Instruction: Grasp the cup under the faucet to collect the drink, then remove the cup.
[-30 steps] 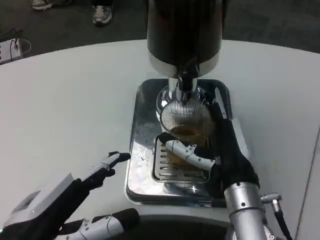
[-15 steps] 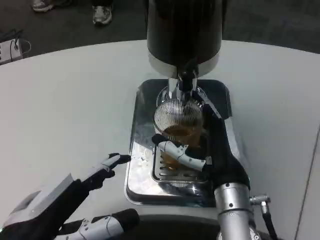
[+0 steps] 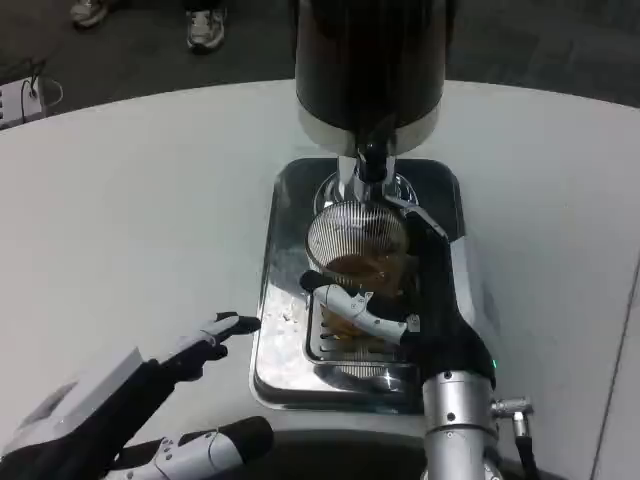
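I have the right hand [image 3: 420,300] wrapped around the cup [image 3: 357,250], its dark palm against the cup's right side and a white finger [image 3: 362,310] curled across the front near the bottom. The cup is a ribbed clear glass with brown drink in its lower part. It sits over the slotted grate [image 3: 345,342] of the shiny metal tray [image 3: 285,330], directly beneath the faucet [image 3: 371,165] of the dark dispenser [image 3: 368,60], its rim close under the spout. I cannot tell whether the cup's base touches the grate or is raised off it.

My left hand [image 3: 190,355] lies at the lower left above the white worktop [image 3: 140,200], holding nothing, fingers spread apart, one dark fingertip [image 3: 240,323] pointing toward the tray's left edge and stopping just short of it.

At the top left, past the worktop's far edge, I see a pair of shoes [image 3: 150,20] on the dark floor.
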Controlling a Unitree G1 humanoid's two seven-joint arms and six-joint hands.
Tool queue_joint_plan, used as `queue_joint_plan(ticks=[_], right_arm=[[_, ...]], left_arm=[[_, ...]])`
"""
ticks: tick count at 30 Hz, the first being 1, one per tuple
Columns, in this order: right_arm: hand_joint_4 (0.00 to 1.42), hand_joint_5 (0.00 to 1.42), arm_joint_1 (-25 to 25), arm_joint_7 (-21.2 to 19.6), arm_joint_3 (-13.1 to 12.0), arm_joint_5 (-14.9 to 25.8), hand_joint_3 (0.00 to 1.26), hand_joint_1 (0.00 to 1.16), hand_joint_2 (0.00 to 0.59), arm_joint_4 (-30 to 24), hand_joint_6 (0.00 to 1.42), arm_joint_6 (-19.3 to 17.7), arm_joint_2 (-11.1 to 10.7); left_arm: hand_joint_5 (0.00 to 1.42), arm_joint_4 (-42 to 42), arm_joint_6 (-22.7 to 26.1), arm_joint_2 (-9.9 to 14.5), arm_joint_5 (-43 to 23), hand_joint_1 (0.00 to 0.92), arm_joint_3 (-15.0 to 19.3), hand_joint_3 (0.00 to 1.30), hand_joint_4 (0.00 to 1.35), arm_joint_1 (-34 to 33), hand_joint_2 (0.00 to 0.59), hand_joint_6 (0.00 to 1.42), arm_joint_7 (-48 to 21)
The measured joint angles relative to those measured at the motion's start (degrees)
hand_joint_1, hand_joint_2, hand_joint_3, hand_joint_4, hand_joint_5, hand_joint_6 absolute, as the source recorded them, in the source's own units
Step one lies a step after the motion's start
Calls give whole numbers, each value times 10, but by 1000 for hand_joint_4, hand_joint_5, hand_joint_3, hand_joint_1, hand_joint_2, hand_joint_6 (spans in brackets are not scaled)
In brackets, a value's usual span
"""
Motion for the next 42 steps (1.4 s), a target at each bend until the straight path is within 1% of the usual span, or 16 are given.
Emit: queue_joint_plan(ticks=[4,5,6,9,12,15,17,20,24,25,29,33,34,42], right_arm=[[852,1026,4,-26,5,-15,638,947,232,0,924,0,3],[888,1079,5,-30,5,-17,670,947,232,0,983,1,3],[956,1146,6,-36,5,-18,701,950,233,0,1069,1,4],[1071,1285,6,-45,6,-19,804,962,235,-2,1264,0,7],[1146,1359,11,-45,5,-16,887,962,235,-10,1358,0,8],[1176,1400,15,-38,5,-9,920,954,232,-16,1401,0,8],[1192,1416,25,-23,4,-4,938,957,234,-32,1421,1,8],[1220,1424,41,-5,4,-1,964,961,235,-54,1424,4,8],[1224,1424,62,15,5,1,971,962,235,-83,1424,10,8],[1224,1424,70,22,5,1,972,962,235,-95,1424,12,8],[1237,1424,112,56,11,1,977,959,234,-148,1424,16,-6],[1238,1424,146,80,17,1,983,955,233,-191,1424,20,-15],[1238,1424,151,84,18,1,984,955,232,-198,1424,20,-17],[1247,1424,219,139,25,8,1004,954,233,-304,1424,29,-26]], left_arm=[[151,0,0,0,-1,0,1,159,52,2,56,220,0],[152,0,0,0,-2,0,1,159,52,2,56,220,0],[154,0,0,0,-3,0,1,159,52,3,56,221,0],[157,0,0,0,-4,0,3,159,52,6,56,221,0],[159,0,-1,0,-6,0,3,160,52,7,56,226,0],[160,0,-2,0,-12,0,3,160,55,7,56,230,0],[161,1,-5,0,-17,0,3,160,58,6,56,232,0],[161,6,-6,0,-21,0,3,160,60,5,56,234,0],[162,11,-10,0,-23,0,3,160,62,3,56,236,0],[162,12,-10,0,-23,0,3,160,62,1,56,236,0],[162,18,-17,0,-24,0,3,160,62,-2,56,237,0],[162,24,-22,0,-25,0,3,160,62,-8,56,237,0],[162,26,-23,0,-25,0,3,160,62,-9,56,237,0],[162,45,-42,1,-24,0,3,160,63,-33,55,234,0]])
